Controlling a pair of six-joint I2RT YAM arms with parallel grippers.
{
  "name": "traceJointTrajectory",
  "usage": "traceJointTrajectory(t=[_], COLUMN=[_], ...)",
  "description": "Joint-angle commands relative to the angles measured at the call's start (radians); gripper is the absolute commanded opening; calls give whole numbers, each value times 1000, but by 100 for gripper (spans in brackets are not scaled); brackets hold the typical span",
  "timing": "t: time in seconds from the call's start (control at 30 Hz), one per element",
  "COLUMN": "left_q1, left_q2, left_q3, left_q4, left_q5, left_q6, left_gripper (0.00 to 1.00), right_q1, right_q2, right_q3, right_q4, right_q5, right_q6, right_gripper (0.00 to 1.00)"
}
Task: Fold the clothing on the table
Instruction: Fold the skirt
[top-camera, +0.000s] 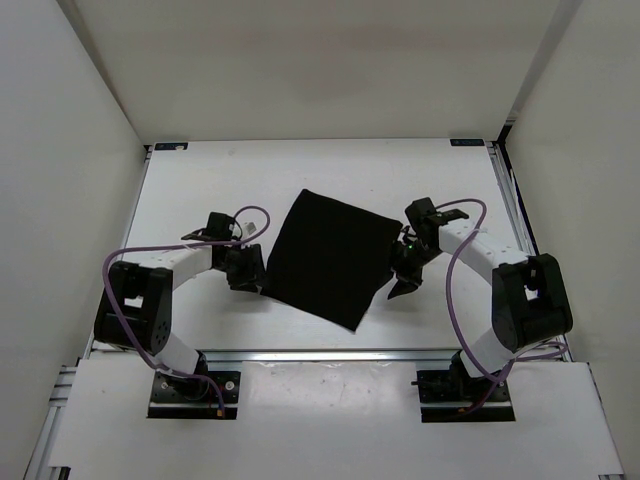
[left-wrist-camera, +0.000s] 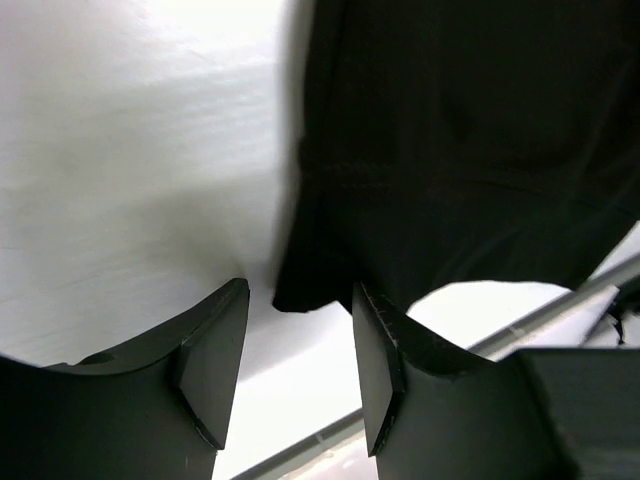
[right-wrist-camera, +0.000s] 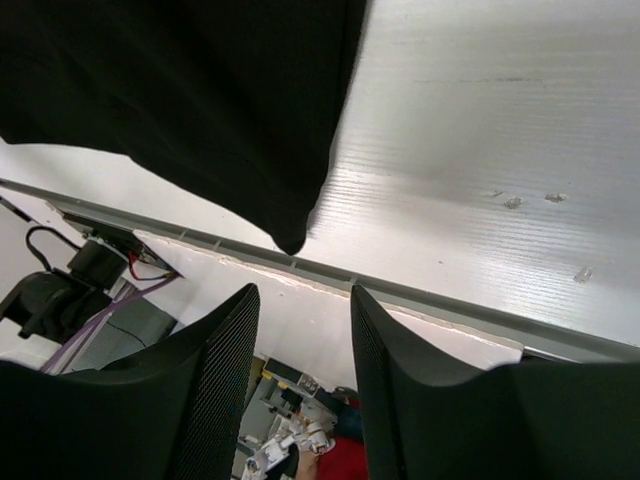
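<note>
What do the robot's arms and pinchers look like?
The left arm and right arm are white tubes with chunky black joints and purple cables looping alongside. The left gripper and right gripper are black, each with two wedge-shaped fingers.

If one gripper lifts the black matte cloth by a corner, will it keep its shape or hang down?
The soft black matte cloth will probably hang limp: it lies flat on the white table, with faint wrinkles near its hem in the left wrist view. It looks thin, so it is likely light.
</note>
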Motion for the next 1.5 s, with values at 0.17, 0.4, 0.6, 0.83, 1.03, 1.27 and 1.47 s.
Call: traceJointTrajectory(t=[0.17,0.4,0.6,0.83,1.03,1.27,1.47], left_q1=[-10,-54,-81,-165,-174,-167,-162], left_q2=[-37,-4,17,20,26,28,19], left_q3=[-37,-80,-68,-72,-82,-80,-82], left_q4=[66,138,159,159,164,166,150], left_q5=[107,87,182,232,236,239,234], left_q6=[-43,-80,-139,-169,-176,-172,-164], left_gripper=[56,0,0,0,0,0,0], right_q1=[4,22,62,73,61,49,-5], right_q2=[-7,36,70,-2,-51,-91,-176], right_q3=[-17,-19,-35,-170,-281,-318,-353], right_q4=[-1,-1,54,66,133,210,268], right_q5=[-34,-60,-49,21,11,70,101], right_q6=[12,0,49,156,204,231,256], right_gripper=[47,47,47,46,46,43,41])
